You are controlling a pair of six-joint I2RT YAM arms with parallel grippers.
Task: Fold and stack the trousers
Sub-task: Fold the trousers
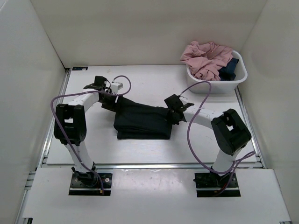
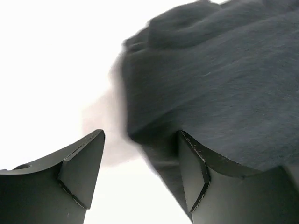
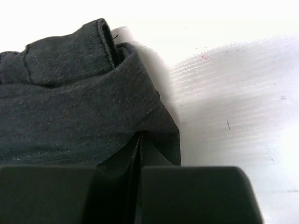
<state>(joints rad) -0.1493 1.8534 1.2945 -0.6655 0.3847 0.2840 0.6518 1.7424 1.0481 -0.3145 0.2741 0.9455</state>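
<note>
Our right hand is clamped on a fold of the trousers, which lie bunched on the surface between both hands. Our left hand stands open, and the cloth seems to brush one finger, though we cannot be sure through the blur.

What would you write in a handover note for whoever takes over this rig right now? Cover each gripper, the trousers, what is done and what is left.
Left gripper: open at the left end of the trousers, nothing pinched.
Right gripper: shut on the trousers' right edge.
Trousers: middle of the table, bunched into a rough rectangle.
Done: first folds, it seems.
Left: finish the fold, neaten it, stack.
</note>
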